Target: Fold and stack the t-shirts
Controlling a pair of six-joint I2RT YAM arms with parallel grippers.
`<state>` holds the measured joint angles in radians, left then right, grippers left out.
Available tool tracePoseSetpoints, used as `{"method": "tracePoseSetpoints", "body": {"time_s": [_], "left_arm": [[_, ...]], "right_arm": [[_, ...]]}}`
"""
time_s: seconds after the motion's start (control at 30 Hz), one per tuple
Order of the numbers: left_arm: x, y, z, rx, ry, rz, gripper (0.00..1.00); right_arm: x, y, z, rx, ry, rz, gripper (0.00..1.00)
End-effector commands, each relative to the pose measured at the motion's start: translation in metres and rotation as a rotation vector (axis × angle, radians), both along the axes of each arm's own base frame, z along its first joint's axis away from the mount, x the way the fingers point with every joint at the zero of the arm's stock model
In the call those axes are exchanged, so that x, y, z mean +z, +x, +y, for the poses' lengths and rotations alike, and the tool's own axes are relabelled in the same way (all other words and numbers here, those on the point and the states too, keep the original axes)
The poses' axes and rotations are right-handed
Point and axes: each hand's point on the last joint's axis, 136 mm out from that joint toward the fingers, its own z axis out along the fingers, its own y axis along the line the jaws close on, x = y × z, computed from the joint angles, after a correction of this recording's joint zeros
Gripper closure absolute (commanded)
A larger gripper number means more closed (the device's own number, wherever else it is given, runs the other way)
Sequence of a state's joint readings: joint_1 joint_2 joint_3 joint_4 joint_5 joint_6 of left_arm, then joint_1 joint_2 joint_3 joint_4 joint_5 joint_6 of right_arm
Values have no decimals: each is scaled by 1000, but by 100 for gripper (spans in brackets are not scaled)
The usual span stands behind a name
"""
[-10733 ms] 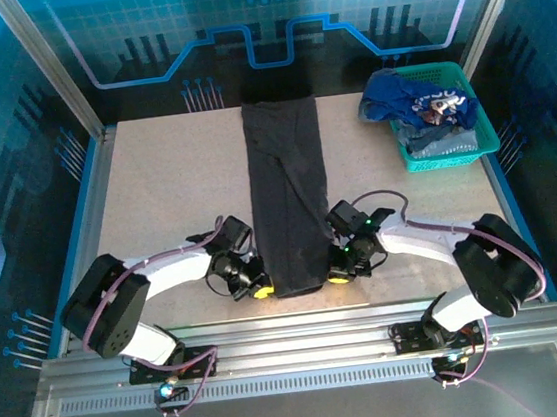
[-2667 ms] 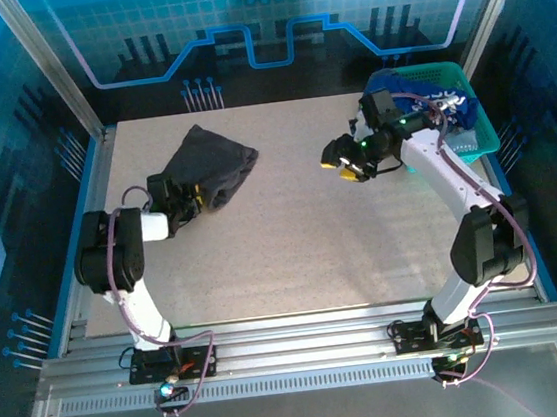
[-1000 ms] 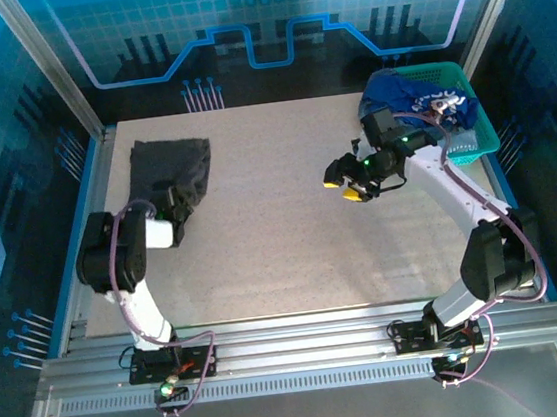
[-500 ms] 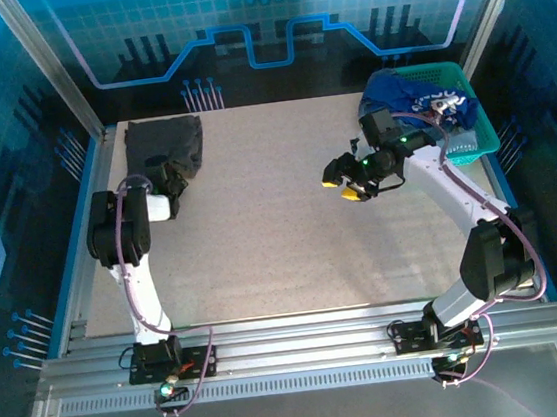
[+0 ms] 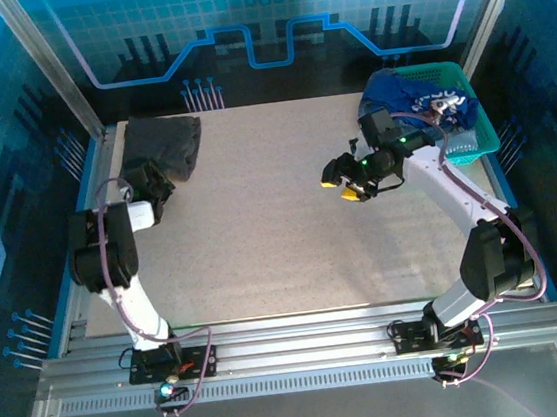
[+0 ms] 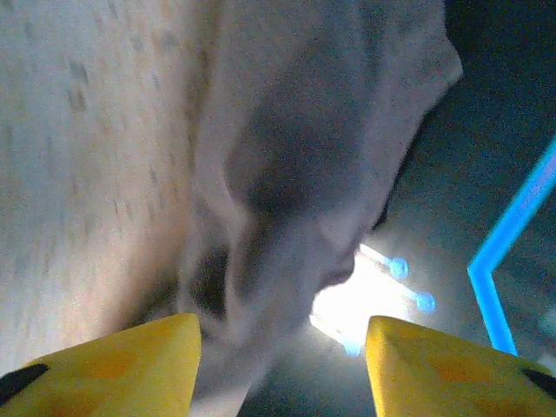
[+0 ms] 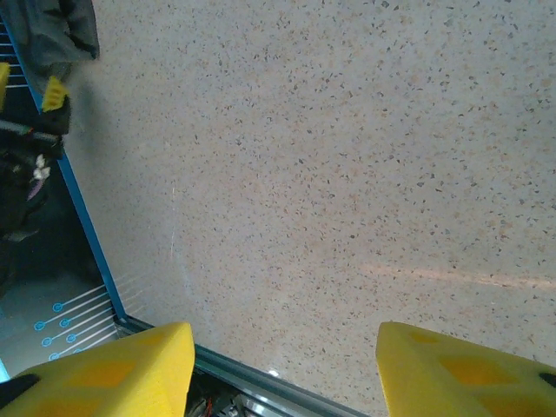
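From above: shows the charcoal-grey t-shirt (image 5: 166, 146) bunched in the far left corner of the table (image 5: 284, 258), with the left gripper (image 5: 145, 180) just beside it and the right gripper (image 5: 341, 183) near the basket (image 5: 482, 135).

Left wrist: shows yellow fingers (image 6: 113, 356) spread apart, with loose grey cloth between them.

Right wrist: shows spread jaws, holding nothing.

Could slip off the table edge, or catch on a finger and get pulled messy.

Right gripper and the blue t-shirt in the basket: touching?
Apart. Top view shows the right gripper over bare table, clear of the blue t-shirt heaped in the basket.
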<state>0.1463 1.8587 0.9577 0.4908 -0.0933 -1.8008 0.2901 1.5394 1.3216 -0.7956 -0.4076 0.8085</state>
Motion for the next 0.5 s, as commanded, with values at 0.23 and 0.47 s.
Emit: {"method": "tracePoseSetpoints", "body": {"time_s": [0.23,0.47], "left_arm": [[28,63,-14,-292,49,16,65],[-27,76,-38,-395,10,90,70]], "right_arm": [[9,7,13,35,40,-24,41],[4,0,9,26,28,-12,41]]}}
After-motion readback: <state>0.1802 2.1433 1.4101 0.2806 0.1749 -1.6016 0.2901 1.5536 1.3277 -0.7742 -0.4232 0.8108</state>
